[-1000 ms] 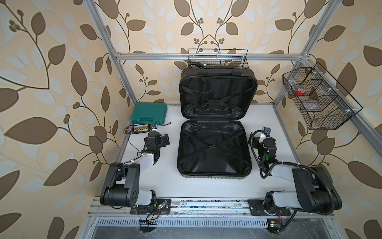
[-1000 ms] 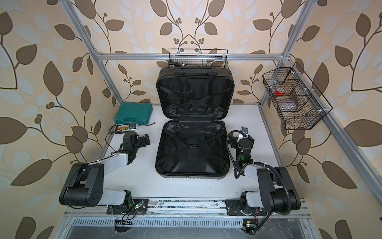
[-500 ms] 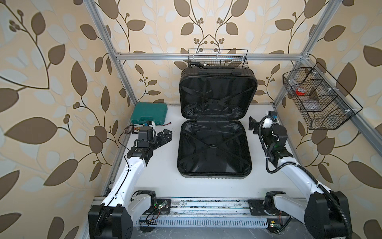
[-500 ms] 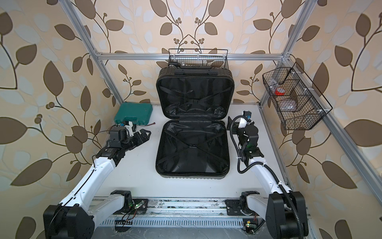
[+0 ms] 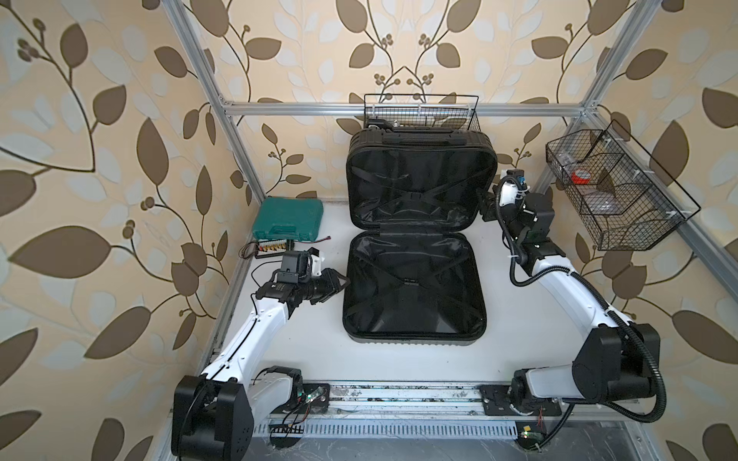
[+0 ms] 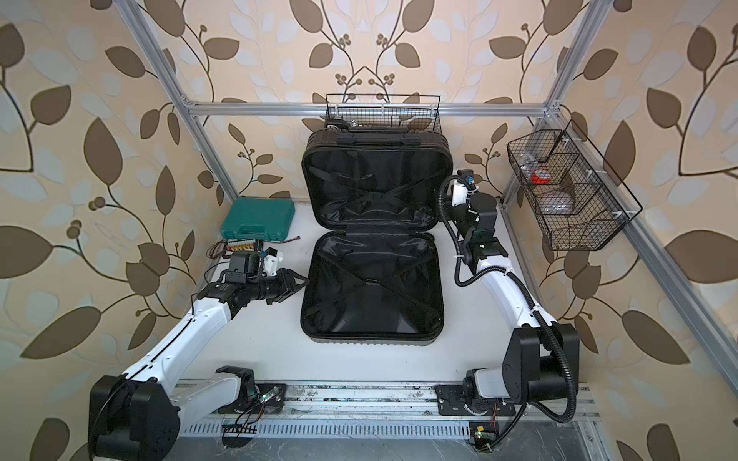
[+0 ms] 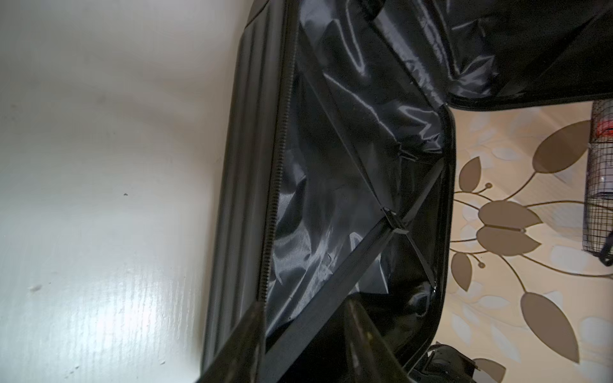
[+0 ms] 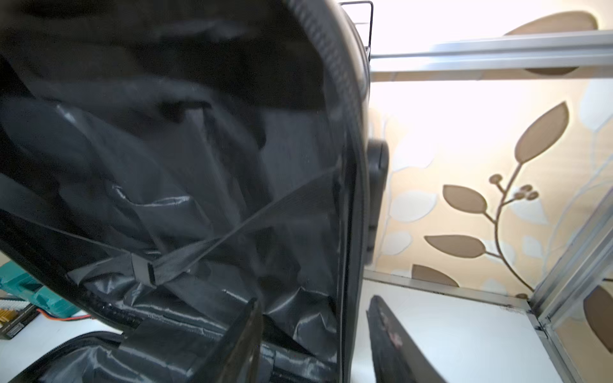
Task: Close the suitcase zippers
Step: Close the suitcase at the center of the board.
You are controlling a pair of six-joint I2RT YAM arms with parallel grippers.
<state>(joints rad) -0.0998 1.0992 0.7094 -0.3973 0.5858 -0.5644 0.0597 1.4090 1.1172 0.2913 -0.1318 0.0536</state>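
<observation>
Suitcase lid upright far side; right gripper nearest, part-open astride its rim w/o grip; left gripper part-open w/o grip at base rim

Left arm, right arm outstretched, jaws apart.

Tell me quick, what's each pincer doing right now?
Left pincer: open, at the suitcase lower rim, holding nothing.
Right pincer: open, straddling the lid edge, holding nothing.
</observation>
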